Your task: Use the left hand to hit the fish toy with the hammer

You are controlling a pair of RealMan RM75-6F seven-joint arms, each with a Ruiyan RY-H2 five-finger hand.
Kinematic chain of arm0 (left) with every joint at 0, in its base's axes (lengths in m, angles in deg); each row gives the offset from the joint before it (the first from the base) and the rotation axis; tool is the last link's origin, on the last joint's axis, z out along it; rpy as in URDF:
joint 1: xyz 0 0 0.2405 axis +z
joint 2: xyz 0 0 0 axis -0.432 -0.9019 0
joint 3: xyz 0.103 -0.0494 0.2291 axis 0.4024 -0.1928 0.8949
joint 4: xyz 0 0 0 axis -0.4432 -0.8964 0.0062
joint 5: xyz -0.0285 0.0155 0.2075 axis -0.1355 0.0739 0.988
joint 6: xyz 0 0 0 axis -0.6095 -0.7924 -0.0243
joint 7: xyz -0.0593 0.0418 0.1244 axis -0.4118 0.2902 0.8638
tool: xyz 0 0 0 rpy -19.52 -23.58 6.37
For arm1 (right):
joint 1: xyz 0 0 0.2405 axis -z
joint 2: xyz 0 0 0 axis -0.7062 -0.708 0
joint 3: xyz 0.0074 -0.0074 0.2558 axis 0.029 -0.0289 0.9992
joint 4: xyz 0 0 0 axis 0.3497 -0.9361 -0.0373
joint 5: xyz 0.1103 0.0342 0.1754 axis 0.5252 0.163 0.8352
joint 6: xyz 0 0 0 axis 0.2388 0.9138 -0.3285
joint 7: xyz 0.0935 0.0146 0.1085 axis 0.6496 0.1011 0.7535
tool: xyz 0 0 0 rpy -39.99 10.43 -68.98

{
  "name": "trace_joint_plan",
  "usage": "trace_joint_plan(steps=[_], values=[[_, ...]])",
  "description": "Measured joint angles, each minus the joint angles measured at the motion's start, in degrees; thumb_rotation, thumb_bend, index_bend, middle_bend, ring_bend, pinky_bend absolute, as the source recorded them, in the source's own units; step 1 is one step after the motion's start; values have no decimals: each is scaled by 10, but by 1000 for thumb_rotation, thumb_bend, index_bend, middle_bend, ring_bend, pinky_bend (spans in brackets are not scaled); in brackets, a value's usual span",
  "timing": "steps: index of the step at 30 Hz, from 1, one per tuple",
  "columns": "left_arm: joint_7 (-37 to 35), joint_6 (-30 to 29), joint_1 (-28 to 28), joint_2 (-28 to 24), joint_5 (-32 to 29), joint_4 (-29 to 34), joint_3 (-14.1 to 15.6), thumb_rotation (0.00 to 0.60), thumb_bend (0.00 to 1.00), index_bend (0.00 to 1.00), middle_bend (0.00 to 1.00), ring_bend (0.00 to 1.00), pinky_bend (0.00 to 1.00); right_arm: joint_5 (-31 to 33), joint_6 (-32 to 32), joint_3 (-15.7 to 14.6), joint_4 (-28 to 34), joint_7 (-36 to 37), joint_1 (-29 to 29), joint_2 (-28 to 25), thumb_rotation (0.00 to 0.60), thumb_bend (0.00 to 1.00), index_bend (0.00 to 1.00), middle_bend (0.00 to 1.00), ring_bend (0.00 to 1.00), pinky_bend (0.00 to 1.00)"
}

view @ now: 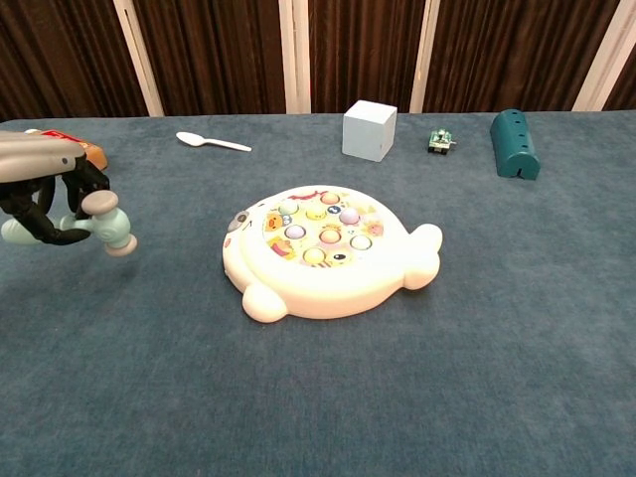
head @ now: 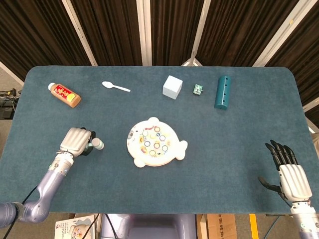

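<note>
The white fish toy [head: 155,148] [view: 328,254] with coloured pegs lies at the table's middle. My left hand [head: 76,141] [view: 42,194] grips a pale green toy hammer [head: 97,145] [view: 107,228] by its handle, well to the left of the toy and low over the cloth. The hammer's head points toward the fish but stays clear of it. My right hand [head: 290,170] rests at the table's right front edge, fingers spread, holding nothing; the chest view does not show it.
Along the far side lie a sauce bottle [head: 65,94], a white spoon [head: 115,87] [view: 212,142], a white cube [head: 172,86] [view: 369,129], a small green toy [head: 199,89] [view: 441,140] and a teal cylinder block [head: 223,92] [view: 515,145].
</note>
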Motion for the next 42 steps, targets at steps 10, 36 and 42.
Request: trace_joint_plan(steps=[10, 36, 42], values=[[-32, 25, 18, 52, 32, -66, -4, 600, 609, 723, 565, 371, 460, 4, -1, 1, -2, 1, 0, 0, 600, 213, 0, 0, 0, 15], [-6, 54, 31, 72, 25, -95, -19, 600, 390, 557, 487, 320, 444, -3, 3, 0, -3, -6, 0, 2, 600, 212, 0, 0, 0, 14], [-2, 52, 34, 72, 24, -95, -24, 600, 382, 537, 483, 316, 444, -3, 4, 0, -3, -7, 1, 2, 600, 212, 0, 0, 0, 14]])
